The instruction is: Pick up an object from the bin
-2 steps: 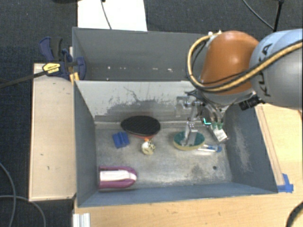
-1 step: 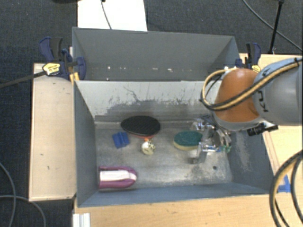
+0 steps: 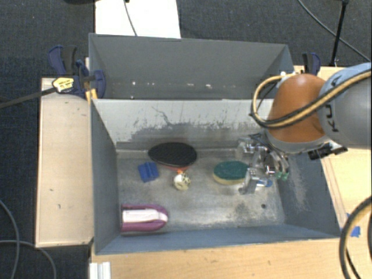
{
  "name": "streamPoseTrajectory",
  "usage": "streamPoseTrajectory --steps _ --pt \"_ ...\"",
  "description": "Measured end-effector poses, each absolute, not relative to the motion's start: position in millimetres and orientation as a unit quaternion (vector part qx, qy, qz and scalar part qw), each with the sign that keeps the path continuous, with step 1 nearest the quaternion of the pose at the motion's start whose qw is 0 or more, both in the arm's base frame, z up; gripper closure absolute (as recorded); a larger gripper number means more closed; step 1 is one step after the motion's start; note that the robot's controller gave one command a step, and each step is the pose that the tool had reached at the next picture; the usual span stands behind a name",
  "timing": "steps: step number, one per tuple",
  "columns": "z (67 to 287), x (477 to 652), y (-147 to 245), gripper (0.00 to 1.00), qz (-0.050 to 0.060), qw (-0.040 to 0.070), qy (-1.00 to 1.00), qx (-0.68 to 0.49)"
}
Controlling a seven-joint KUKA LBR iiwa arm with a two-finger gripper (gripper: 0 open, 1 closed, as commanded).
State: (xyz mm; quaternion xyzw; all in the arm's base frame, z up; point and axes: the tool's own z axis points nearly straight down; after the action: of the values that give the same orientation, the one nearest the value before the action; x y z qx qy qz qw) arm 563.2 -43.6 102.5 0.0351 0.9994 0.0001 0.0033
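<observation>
Down at the right end of the grey metal bin (image 3: 192, 68), whose sloped walls let loose things settle onto one flat, scuffed floor, the arm (image 3: 349, 106) reaches in over the right-hand rim. Its orange-covered wrist is turned downward, which sets the gripper (image 3: 256, 179) low above the floor, a posture that suits a grasp from above. Whether the jaws stand apart or closed cannot be told from this angle, and nothing can be made out between them. Everything else lies to the view's left of the jaws, each piece flat and apart from the others rather than heaped. A black oval pad (image 3: 172, 154) sits well away from them at the foot of the back wall. A purple and white oblong thing (image 3: 144, 218) lies farthest from them, in the near left corner. A round green disc on a tan base (image 3: 229, 171) lies just beside the jaws, and contact with it cannot be judged. Being the nearest thing, it is the likeliest one to be picked, and because it lies flat the jaws would probably have to close across its rim. A small blue block (image 3: 148, 171) and a smaller pale lump (image 3: 182, 181) lie well off beyond the disc.
</observation>
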Motion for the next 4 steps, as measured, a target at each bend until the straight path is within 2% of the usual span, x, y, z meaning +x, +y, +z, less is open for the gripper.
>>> streamPoseTrajectory --steps 1,2,3,4 --pt "101 567.8 -55 0.0 0.0 0.003 0.994 0.111" --pt "69 573.5 -60 0.0 0.0 0.0 0.988 0.155" --pt "70 574.2 -60 0.0 0.001 0.001 0.988 0.154" --pt "70 573.8 -60 1.0 0.001 0.0 0.988 0.154"
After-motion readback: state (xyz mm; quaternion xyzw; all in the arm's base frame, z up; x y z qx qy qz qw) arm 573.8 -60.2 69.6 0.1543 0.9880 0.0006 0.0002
